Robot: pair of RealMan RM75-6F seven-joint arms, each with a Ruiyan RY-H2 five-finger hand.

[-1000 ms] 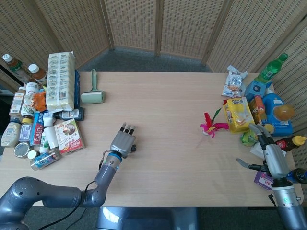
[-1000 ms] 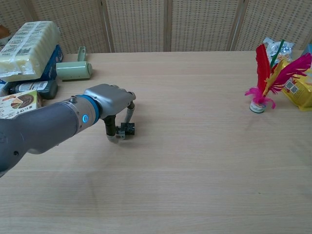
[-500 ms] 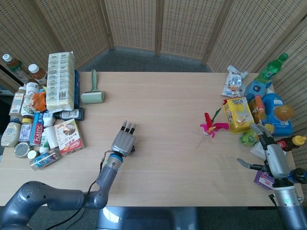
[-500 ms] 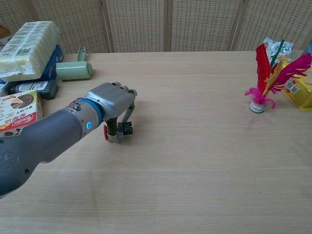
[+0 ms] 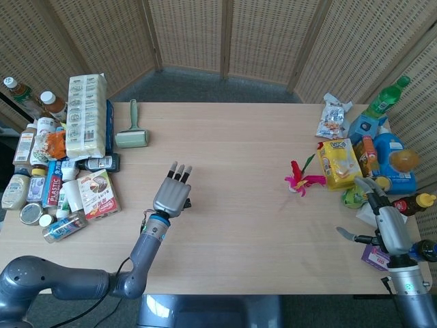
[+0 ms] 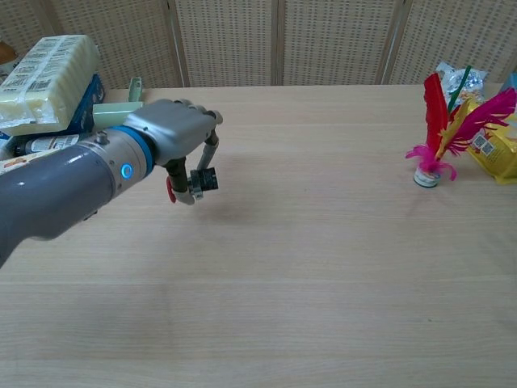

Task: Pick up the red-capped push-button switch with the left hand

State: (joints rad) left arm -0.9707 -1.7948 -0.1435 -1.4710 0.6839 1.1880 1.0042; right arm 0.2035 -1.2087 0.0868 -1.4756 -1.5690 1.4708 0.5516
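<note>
My left hand (image 6: 171, 134) hangs above the table left of centre and pinches the push-button switch (image 6: 196, 183) between thumb and a finger. The switch has a small black body and a red cap (image 6: 170, 189) pointing left; a shadow on the wood below shows it is off the surface. From the head view the left hand (image 5: 171, 193) is seen from above, covering the switch except for a dark edge (image 5: 189, 203). My right hand (image 5: 382, 221) rests at the table's right edge, fingers apart, nothing in it.
Bottles, boxes and a pale wrapped pack (image 5: 87, 114) crowd the left side, with a green lint roller (image 5: 131, 133) behind my hand. A feathered shuttlecock (image 6: 440, 129) stands right of centre. Snack bags and bottles (image 5: 355, 150) fill the right edge.
My left hand has risen from the table with the switch pinched in it, moving slightly back and left. The right hand has stayed put.
</note>
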